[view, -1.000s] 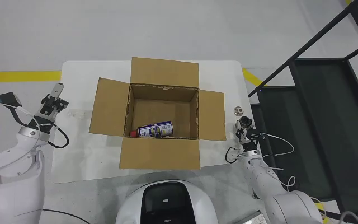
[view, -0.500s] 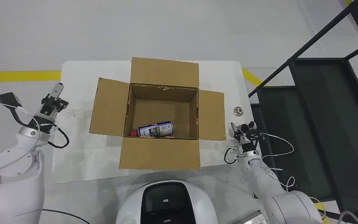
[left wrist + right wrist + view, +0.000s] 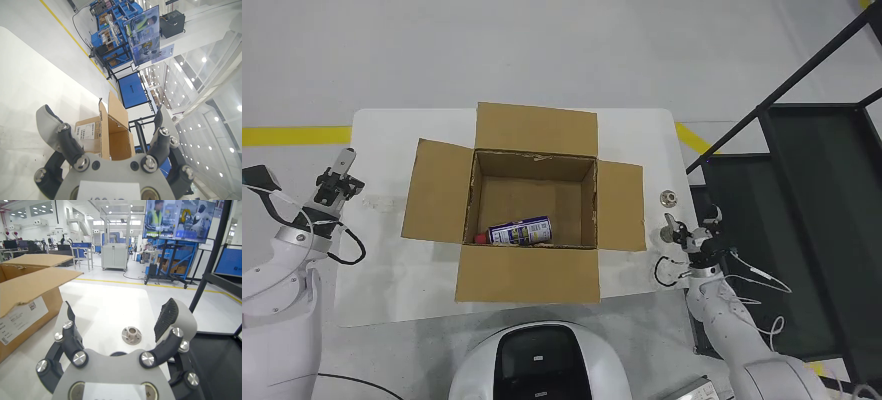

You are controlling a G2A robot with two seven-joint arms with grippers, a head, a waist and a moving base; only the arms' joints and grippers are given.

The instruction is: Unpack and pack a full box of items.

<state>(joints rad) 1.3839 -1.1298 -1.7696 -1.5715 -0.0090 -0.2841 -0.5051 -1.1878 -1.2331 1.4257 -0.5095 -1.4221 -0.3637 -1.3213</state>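
An open cardboard box [image 3: 535, 140] stands mid-table with its four flaps folded out. Inside, a blue spray can [image 3: 521, 233] with a red cap lies on its side against the near wall. A small metal flange [image 3: 666, 197] rests on the table to the right of the box. My right gripper [image 3: 691, 224] hovers open at the table's right edge, just short of the flange [image 3: 131, 335], which shows between its fingers [image 3: 167, 315]. My left gripper [image 3: 339, 176] is open and holds nothing, off the table's left edge, facing the box [image 3: 115, 136].
The white table [image 3: 382, 270] has bare room left and right of the box. A dark metal rack [image 3: 802, 190] stands close to the table's right edge beside the right arm. Yellow floor tape [image 3: 292, 134] runs behind.
My right gripper has risen and shifted slightly sideways, still at the table's right edge. The left arm, the box and the can have not moved.
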